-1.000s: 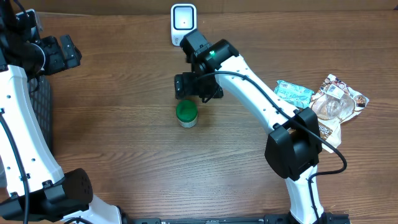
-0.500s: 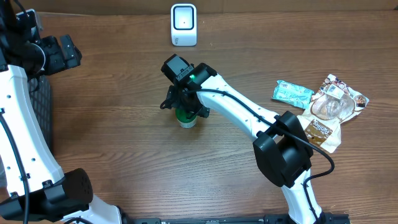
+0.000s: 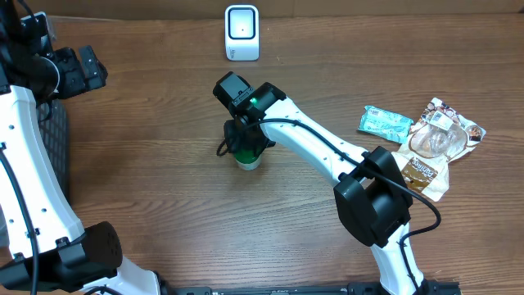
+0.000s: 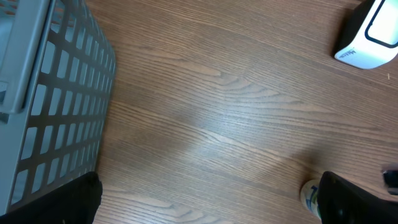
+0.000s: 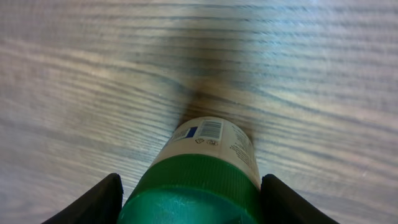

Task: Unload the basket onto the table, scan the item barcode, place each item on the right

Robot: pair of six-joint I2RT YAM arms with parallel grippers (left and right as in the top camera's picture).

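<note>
**Basket** [image 3: 56, 135]: grey mesh, far left of the scanner. The overhead crops it and my left arm partly covers it.

**Left gripper** [image 3: 82, 70]: well left of the scanner, arm raised along the table's left edge. In its wrist view I see the fingers [image 4: 78, 202] spread wide at the bottom corners, with bare table [image 4: 217, 112] between them.

**Scanner** [image 3: 241, 33]: white, at the far edge of the table, window up. This is my reference point.

**Bottle** [image 3: 248, 161]: directly in front of the scanner on the arms' side, well apart from it. It stands upright with its long axis vertical and its green cap [image 5: 186, 199] pointing up. From overhead I see only a sliver.

**Barcode** [image 5: 212, 129]: on the pale label just under the cap. I cannot tell whether it faces the scanner.

**Right gripper** [image 3: 244, 146]: the arm runs diagonally from the lower right, wrist bent down over the bottle. One finger sits at each side of the cap with no gap that I can see. They have clamped.

**Snack packets** [image 3: 438, 131]: a cluster far right of the scanner, with a teal packet [image 3: 385, 122] at its left. The print is unreadable.
</note>
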